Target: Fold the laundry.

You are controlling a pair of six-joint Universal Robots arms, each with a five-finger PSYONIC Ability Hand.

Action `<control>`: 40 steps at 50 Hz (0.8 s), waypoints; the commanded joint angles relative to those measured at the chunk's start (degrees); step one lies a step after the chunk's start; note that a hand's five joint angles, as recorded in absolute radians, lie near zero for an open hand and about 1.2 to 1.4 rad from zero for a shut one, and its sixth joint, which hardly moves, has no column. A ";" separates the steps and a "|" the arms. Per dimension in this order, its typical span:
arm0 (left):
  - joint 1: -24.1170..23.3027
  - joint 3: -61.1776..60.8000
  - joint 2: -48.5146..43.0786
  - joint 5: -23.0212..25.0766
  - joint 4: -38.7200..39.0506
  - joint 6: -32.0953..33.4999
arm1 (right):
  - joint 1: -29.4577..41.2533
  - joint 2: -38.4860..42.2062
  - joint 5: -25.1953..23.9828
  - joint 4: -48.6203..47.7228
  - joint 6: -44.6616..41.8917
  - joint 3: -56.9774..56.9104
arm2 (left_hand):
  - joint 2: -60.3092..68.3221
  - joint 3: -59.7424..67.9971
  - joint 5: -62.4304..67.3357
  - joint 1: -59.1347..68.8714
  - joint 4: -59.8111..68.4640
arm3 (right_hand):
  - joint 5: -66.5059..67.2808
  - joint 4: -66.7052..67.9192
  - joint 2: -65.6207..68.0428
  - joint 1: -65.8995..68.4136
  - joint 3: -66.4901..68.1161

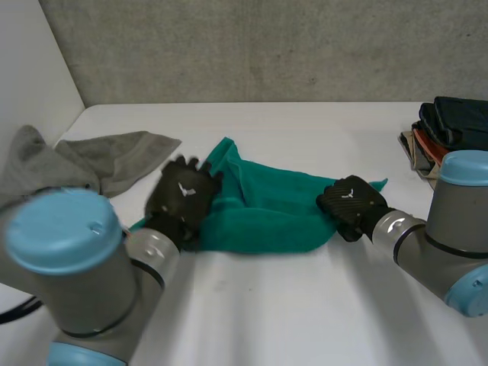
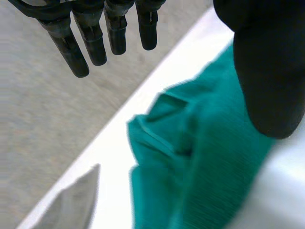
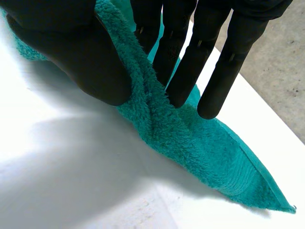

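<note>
towel [image 1: 267,217] on table [image 1: 305,305], cloth [image 1: 114,160] left, pile [image 1: 450,130] right

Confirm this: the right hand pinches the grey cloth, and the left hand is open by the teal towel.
Wrong cloth: the right hand pinches the teal towel, not the grey cloth, as the right wrist view shows. The left hand is open by it.

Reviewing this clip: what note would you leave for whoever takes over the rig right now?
Left hand: open, over the green towel's left end, holding nothing.
Right hand: fingers and thumb pinch the towel's right end.
Towel lies bunched mid-table, not yet a neat fold. Grey cloth crumpled at far left, untouched. A stack of dark clothes sits at the table's right edge.
To do: finish the towel, then the grey cloth.
</note>
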 commanded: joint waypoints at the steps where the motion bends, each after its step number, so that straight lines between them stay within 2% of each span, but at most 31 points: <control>1: 10.46 2.44 2.17 5.57 -2.81 -2.38 | 0.08 -0.91 -0.32 0.18 0.55 1.67 | 0.69 0.54 1.32 0.65 1.20 | 12.86 11.41 12.58 15.44 11.94; 3: 13.53 2.00 1.73 7.06 -5.26 -2.73 | 0.08 -0.91 -0.32 0.18 0.63 1.76 | 1.54 1.38 2.17 1.49 2.04 | 12.86 11.41 12.58 15.44 11.94; 7: 16.61 1.39 -0.89 8.91 -8.08 -4.48 | 0.16 -0.91 -0.32 0.18 0.63 1.67 | 4.55 4.40 5.18 4.51 5.06 | 12.86 11.41 12.58 15.44 11.94; 17: 21.71 4.80 -12.22 14.88 -8.61 -6.78 | 0.08 -0.73 -0.14 -0.09 0.37 1.15 | 17.17 17.02 17.80 17.13 17.68 | 12.86 11.41 12.58 15.44 11.94; 23: 22.34 7.88 -17.07 19.81 -8.62 -7.04 | 0.08 -0.73 -0.06 -0.09 0.37 1.41 | 26.93 26.78 27.56 26.89 27.44 | 12.86 11.41 12.58 15.44 11.94; 33: 21.81 10.00 -19.89 20.69 -9.05 -7.13 | 0.08 -0.56 -0.14 -0.17 0.37 1.41 | 29.29 29.13 29.92 29.24 29.79 | 12.86 11.41 12.58 15.44 11.94; 34: 21.63 10.08 -19.89 20.78 -9.05 -7.13 | 0.08 -0.56 -0.06 -0.17 0.37 1.41 | 32.12 31.97 32.75 32.08 32.63 | 12.86 11.41 12.58 15.44 11.94; 36: 21.46 10.17 -19.89 20.69 -8.88 -7.13 | 0.08 -0.56 -0.06 -0.26 0.37 1.41 | 46.05 45.90 46.68 46.01 46.56 | 12.86 11.41 12.58 15.44 11.94; 38: 21.46 10.35 -19.89 20.60 -8.62 -7.13 | 0.08 -0.73 -0.06 -0.18 0.72 1.41 | 65.01 64.86 65.64 64.97 65.52 | 12.86 11.41 12.58 15.44 11.94; 40: 21.46 11.05 -19.80 20.16 -8.53 -7.04 | 0.08 -0.82 0.03 -0.17 0.72 1.41 | 65.94 65.79 66.57 65.90 66.45 | 12.86 11.41 12.58 15.44 11.94</control>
